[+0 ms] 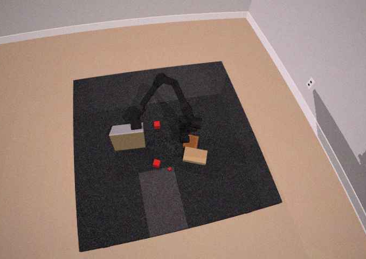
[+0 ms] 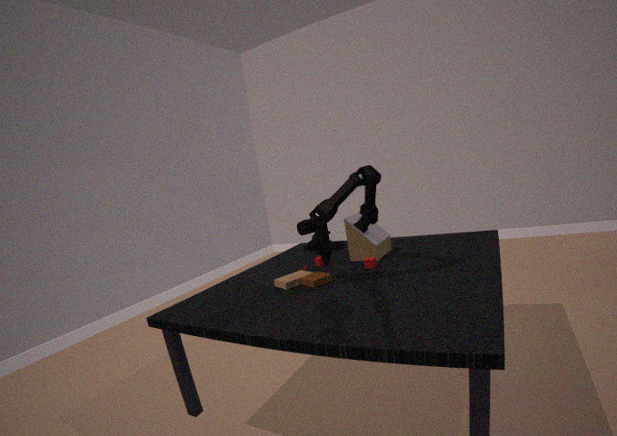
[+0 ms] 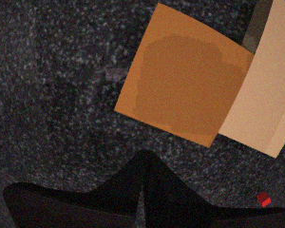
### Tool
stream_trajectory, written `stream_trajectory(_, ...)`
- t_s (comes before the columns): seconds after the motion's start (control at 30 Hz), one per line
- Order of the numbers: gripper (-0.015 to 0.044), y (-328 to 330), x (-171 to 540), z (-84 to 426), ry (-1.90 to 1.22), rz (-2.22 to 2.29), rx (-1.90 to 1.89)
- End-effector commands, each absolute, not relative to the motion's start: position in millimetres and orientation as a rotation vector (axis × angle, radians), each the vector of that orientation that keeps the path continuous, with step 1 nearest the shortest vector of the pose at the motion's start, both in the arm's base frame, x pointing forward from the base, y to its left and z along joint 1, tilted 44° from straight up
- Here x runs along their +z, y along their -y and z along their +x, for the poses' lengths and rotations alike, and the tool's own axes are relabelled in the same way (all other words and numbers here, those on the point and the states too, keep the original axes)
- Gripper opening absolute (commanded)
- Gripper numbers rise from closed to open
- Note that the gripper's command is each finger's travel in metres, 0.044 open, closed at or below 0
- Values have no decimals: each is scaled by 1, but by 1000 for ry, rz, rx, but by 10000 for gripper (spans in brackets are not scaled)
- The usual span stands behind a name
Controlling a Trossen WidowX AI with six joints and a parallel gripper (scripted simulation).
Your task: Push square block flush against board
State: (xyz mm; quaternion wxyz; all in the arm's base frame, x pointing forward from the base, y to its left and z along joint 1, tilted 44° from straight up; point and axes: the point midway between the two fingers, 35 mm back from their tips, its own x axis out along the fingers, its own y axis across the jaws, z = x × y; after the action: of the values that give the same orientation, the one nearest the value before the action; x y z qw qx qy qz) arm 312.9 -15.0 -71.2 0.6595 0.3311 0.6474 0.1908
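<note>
The square block (image 1: 192,141) (image 2: 317,279) (image 3: 190,81) is orange and lies flat on the table. The board (image 1: 194,155) (image 2: 288,280) (image 3: 261,90) is pale tan and longer, and lies flat beside it. One side of the block runs along a long side of the board, with no gap visible in the wrist view. Near one end of the board, the block's corner appears slightly past the board's corner; exact evenness is hard to tell. My gripper (image 1: 184,139) (image 2: 325,261) (image 3: 144,155) is shut and empty, above the table beside the block, and partly covers the block in the top view.
The arm stands on a sloped box (image 1: 130,142) (image 2: 363,249). One red cube (image 1: 156,124) (image 2: 369,262) is near the box. Another red cube (image 1: 156,163) (image 2: 319,261) and a tiny red cube (image 1: 169,169) (image 2: 304,267) (image 3: 263,199) lie farther off on the black table (image 1: 103,189) (image 2: 396,318).
</note>
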Motion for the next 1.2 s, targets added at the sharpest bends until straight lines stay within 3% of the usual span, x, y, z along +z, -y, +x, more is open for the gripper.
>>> stream_trajectory(0.0,0,16,-77,299,-1515,857,336)
stream_trajectory(0.27,0,15,-81,295,-1534,907,290)
stream_trajectory(0.43,0,-21,-119,296,-1540,927,277)
stream_trajectory(1.17,0,-15,-122,312,-1539,926,277)
